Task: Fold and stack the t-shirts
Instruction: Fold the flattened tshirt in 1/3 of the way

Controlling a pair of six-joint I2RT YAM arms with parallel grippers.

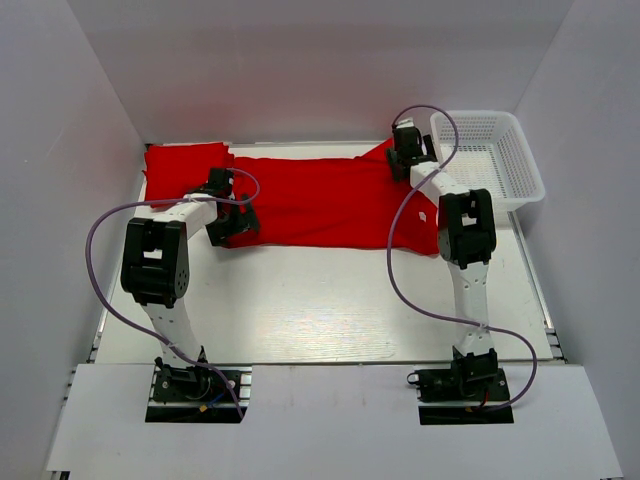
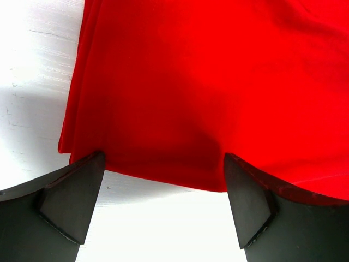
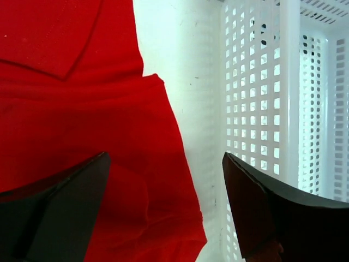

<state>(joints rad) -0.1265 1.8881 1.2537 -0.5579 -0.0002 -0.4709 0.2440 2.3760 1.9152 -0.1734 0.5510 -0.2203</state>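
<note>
My right arm hides the right end of the t-shirt; whether the red heap at its left is a second shirt, I cannot tell. Both hands are spread: my left hand over the near hem on the bench, my right hand over the edge beside the basket.

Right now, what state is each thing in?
Middle shirt, spread out flat.
Far-left shirt, looks folded.
Basket, upright, looks empty.
Left hand, open, at the middle shirt's near edge.
Right hand, open, over that shirt's edge beside the basket.
</note>
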